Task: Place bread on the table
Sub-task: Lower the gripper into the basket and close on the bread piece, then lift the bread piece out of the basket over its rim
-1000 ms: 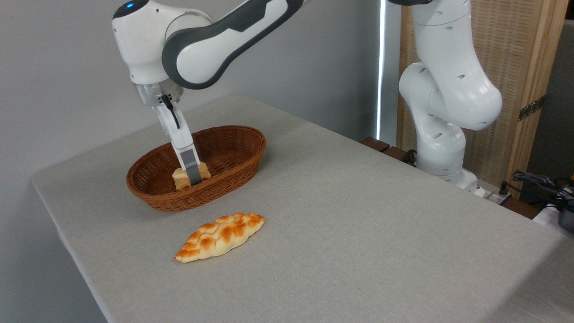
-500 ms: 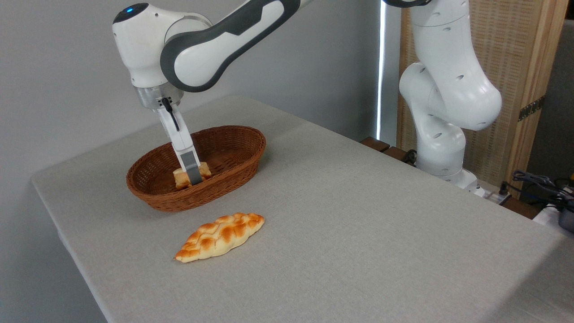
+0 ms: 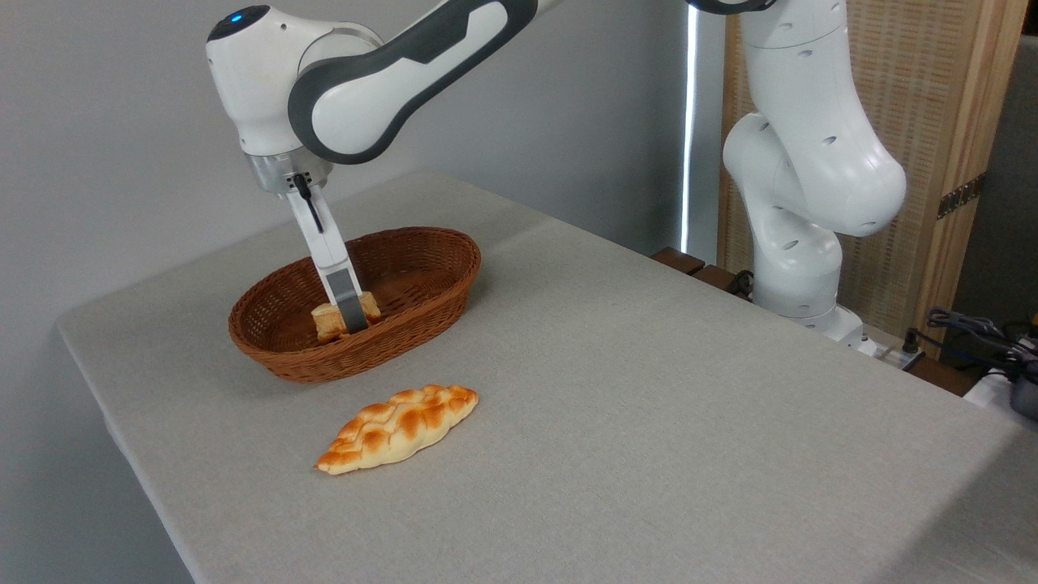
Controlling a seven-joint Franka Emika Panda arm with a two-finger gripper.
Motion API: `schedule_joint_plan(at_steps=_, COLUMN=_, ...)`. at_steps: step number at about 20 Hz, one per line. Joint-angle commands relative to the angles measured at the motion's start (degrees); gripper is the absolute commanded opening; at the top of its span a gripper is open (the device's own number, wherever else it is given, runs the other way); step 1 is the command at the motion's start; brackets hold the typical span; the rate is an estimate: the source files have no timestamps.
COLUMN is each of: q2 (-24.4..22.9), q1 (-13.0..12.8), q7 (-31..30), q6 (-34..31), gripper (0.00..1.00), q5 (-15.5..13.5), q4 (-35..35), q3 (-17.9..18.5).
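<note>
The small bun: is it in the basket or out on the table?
In the basket. The bun sits below the rim, with the open end effector down at it.

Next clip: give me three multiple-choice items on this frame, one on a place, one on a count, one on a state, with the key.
1. Where is the bun?
A. on the cloth
B. inside the wicker basket
C. off the table

2. How many bread pieces show?
A. one
B. two
C. four

3. What is the claw doing?
A. held open down at the bun
B. hanging open over the braided loaf
C. parked away from the basket

Key: 1 B, the bun sits within the basket's rim; 2 B, a bun and a braided loaf; 3 A, the open fingers are down at the bun in the basket.
</note>
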Motion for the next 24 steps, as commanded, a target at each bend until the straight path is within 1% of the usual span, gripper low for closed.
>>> schedule_joint_plan(at_steps=1, q2=-0.02, q1=-0.34, q7=-0.89, q6=0.54, gripper=0.41, q5=0.91, q4=-0.2, q3=0.2)
schedule_joint_plan(at_steps=3, q2=-0.11, q1=-0.34, q7=-0.89, q6=0.54, gripper=0.42, q5=0.82, q4=-0.2, q3=0.2)
schedule_joint_plan(at_steps=4, q2=-0.11, q1=-0.26, q7=-0.98, q6=0.54, gripper=0.44, q5=0.82, q4=-0.2, q3=0.2)
schedule_joint_plan(at_steps=9, q2=-0.64, q1=-0.26, q7=-1.15, q6=0.54, gripper=0.45, q5=0.82, q4=0.15, q3=0.38)
schedule_joint_plan(at_steps=12, q2=-2.39, q1=0.09, q7=-1.59, q6=0.37, gripper=0.45, q5=0.12, q4=0.41, q3=0.99)
schedule_joint_plan(at_steps=14, q2=-4.4, q1=0.44, q7=-2.82, q6=0.37, gripper=0.48, q5=0.03, q4=0.5, q3=1.25)
schedule_joint_plan(at_steps=16, q2=-6.78, q1=0.36, q7=-3.44, q6=-0.51, gripper=0.48, q5=-0.5, q4=0.41, q3=3.44)
schedule_joint_plan(at_steps=18, q2=-8.71, q1=0.36, q7=-3.18, q6=-4.01, gripper=0.49, q5=-0.77, q4=0.41, q3=4.85)
schedule_joint_plan(at_steps=20, q2=-10.47, q1=0.36, q7=-2.65, q6=-7.35, gripper=0.49, q5=-0.76, q4=0.41, q3=7.92)
schedule_joint_plan(at_steps=22, q2=-11.53, q1=0.36, q7=-1.95, q6=-8.68, gripper=0.51, q5=-0.76, q4=0.24, q3=11.0)
schedule_joint_plan(at_steps=24, q2=-11.54, q1=0.36, q7=0.24, q6=-10.79, gripper=0.52, q5=-0.33, q4=-0.03, q3=13.2)
